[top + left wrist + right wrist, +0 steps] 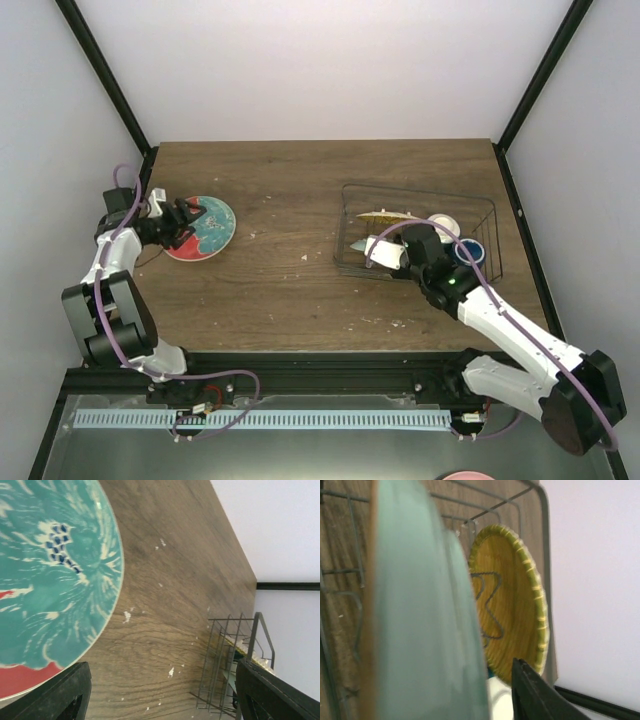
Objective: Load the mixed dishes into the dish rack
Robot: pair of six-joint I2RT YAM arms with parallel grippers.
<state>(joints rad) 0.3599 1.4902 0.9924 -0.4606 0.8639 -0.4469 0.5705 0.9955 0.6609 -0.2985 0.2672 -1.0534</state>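
Plates are all but racked as seen from above: the right fingers (398,251) reach into the rack (420,190) at the tabletop's (290,290) right with the mint plate (378,247). It sits beside the yellow plate (385,216), with the bowl (445,224) and mug (470,250) also inside. At far left the left fingers (185,222) hover at the red-rimmed plate (210,232), which lies flat, well apart from the rack.

Left wrist: the fingers are spread wide and empty, with the plate's teal swirl and red rim just ahead.

Right wrist: the mint plate stands edge-on, pale and blurred. Only one finger shows, close to its rim, and the grip is opening. The plate is best kept upright between dividers clear of the ribbed yellow plate as it is released.
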